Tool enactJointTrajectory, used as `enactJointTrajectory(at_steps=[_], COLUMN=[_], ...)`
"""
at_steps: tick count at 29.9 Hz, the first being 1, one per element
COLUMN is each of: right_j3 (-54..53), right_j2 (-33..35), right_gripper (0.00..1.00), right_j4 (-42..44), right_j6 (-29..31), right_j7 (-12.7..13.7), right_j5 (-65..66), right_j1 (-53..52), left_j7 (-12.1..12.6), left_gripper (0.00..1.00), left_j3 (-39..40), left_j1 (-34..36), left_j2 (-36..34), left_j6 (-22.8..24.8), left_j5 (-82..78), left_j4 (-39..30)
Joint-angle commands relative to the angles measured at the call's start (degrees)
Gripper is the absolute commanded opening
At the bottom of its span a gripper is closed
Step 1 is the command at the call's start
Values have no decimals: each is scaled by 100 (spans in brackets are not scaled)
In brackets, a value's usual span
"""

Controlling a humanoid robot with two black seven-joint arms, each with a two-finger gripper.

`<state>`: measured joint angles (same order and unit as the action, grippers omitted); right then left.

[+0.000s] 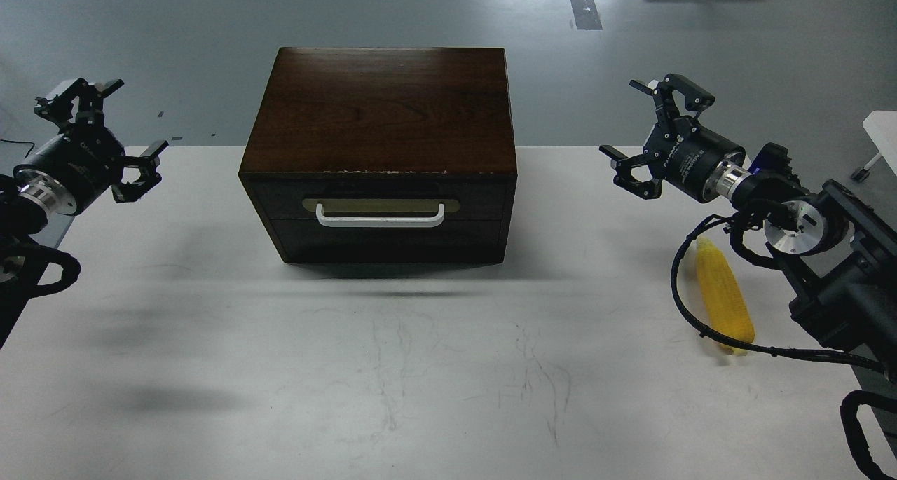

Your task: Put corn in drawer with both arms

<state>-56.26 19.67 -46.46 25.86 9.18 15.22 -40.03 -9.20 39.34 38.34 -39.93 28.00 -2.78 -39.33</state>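
The dark brown wooden box [378, 151] stands in the middle of the white surface [420, 368], with its front turned toward me. Its shallow drawer [382, 198] is pushed in, so the white bar handle [380, 218] on the brass-coloured plate faces me, easy to reach from either side. The long bright yellow corn cob [725, 298] lies flat on the surface at my right, well apart from the box and partly behind a black cable of my right arm. My left claw [105, 136] hovers at the left, fingers spread and empty. My right claw [648, 140] hovers above and beyond the corn, also spread and holding nothing. I judge that the drawer must be opened first; probably the left claw is for the handle, because the corn is nearer to the right one.
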Motion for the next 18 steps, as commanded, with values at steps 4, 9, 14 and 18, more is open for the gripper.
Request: enactJointTrajectory(at_steps=[4, 9, 14, 18], right_j3=[1, 0, 1, 1], right_j2=[-60, -34, -51, -60], right_gripper=[100, 100, 100, 100], right_j4=[-3, -3, -3, -3], right_j6=[15, 6, 6, 6], right_j7=[5, 13, 13, 13], right_j5=[-2, 7, 7, 7], right_j1=[30, 100, 101, 101], left_j7=[-3, 6, 6, -12], left_gripper=[99, 99, 99, 99], left_j3=[-31, -40, -40, -14], left_j1=[16, 42, 86, 86], left_j2=[73, 196, 249, 346], left_j6=[0, 0, 0, 0], left_j5=[-3, -3, -3, 6], left_j4=[-40, -40, -40, -40])
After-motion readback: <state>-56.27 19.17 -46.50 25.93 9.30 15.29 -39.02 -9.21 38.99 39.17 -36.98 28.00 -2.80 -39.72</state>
